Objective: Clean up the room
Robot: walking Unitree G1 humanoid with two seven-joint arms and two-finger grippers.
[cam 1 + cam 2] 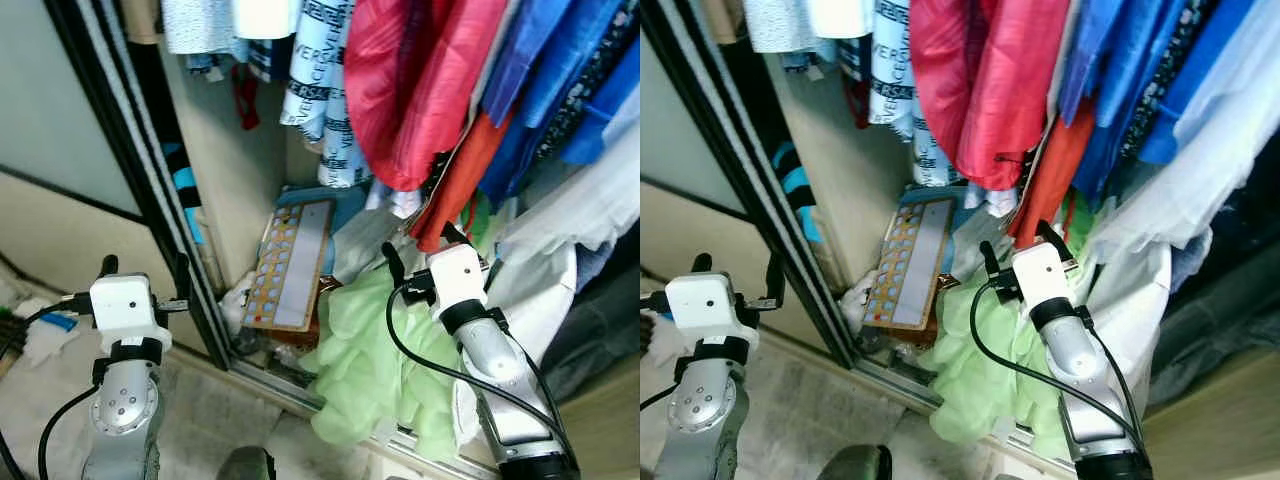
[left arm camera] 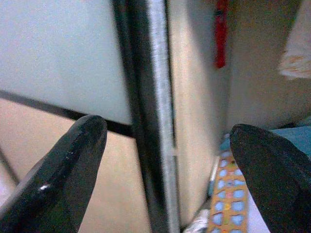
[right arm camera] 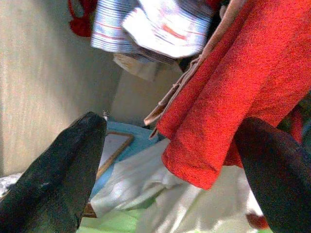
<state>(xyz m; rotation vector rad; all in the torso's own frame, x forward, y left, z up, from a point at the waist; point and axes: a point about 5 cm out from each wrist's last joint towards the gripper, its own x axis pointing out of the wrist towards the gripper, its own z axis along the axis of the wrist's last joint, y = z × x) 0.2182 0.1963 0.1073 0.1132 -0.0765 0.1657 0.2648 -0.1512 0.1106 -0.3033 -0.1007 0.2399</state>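
While both stand spread and empty, the right tool (image 1: 420, 252) hovers just above the green cloth (image 1: 375, 360), left tool (image 1: 145, 270) by the door frame (image 1: 165, 215).

Pale green cloth (image 1: 370, 360), red garment (image 1: 410, 90)

The left gripper (image 1: 145, 268), fingers spread, faces the black door frame (image 2: 146, 121) at 12 o'clock. The right gripper (image 1: 420, 250), also spread, meets hanging red cloth (image 3: 243, 97) at 1 o'clock; green fabric (image 1: 370, 360) crowds the wardrobe floor below.
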